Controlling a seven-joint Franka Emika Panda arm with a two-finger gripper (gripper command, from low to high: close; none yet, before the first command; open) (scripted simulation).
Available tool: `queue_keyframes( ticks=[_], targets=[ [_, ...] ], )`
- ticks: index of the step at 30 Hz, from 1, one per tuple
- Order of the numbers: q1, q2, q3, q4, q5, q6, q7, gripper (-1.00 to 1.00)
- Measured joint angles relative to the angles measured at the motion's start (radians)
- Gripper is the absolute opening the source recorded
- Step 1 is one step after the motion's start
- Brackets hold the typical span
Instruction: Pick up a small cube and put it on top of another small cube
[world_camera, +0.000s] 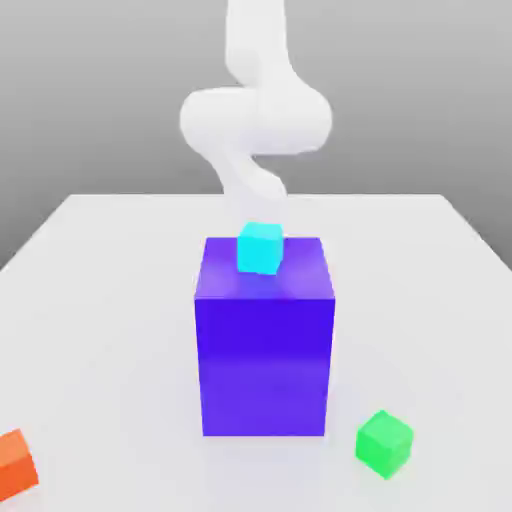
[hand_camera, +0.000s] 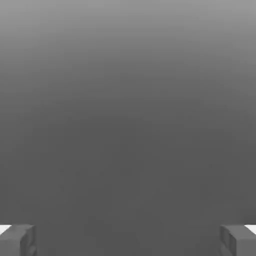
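A small cyan cube (world_camera: 260, 248) appears at the top rear edge of a tall blue block (world_camera: 264, 340); whether it rests on the block or stands behind it, I cannot tell. Near the table's front, a small green cube (world_camera: 384, 442) lies at the exterior view's right and a small orange cube (world_camera: 14, 464) at its left edge. My white arm (world_camera: 255, 120) rises behind the block. In the hand view my gripper (hand_camera: 128, 241) is open, its grey fingertips (hand_camera: 18, 241) set wide apart with nothing between them and plain grey ahead.
The white table (world_camera: 100, 300) stretches around the blue block, which stands in the middle as a tall obstacle between the arm and the front cubes. The orange cube is partly cut off by the picture's edge.
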Motion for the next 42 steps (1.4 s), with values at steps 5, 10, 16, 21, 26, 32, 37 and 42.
queue_keyframes(
  ticks=[5,10,16,21,26,32,37,42],
  targets=[
    [0.052,0.187,0.025,0.047,0.018,0.029,-0.038,0.0],
    [0.095,0.368,0.06,0.093,0.027,0.056,-0.068,0.0],
    [0.143,0.585,0.113,0.148,0.012,0.09,-0.087,0.0],
    [0.209,0.768,0.143,0.194,-0.024,0.118,-0.086,0.0],
    [0.259,0.952,0.163,0.24,-0.075,0.145,-0.076,0.0],
    [0.342,1.174,0.174,0.297,-0.143,0.174,-0.062,0.0],
    [0.394,1.356,0.154,0.343,-0.191,0.255,-0.042,0.0],
    [0.4,1.386,0.147,0.351,-0.195,0.277,-0.04,-1.0]
  ],
)
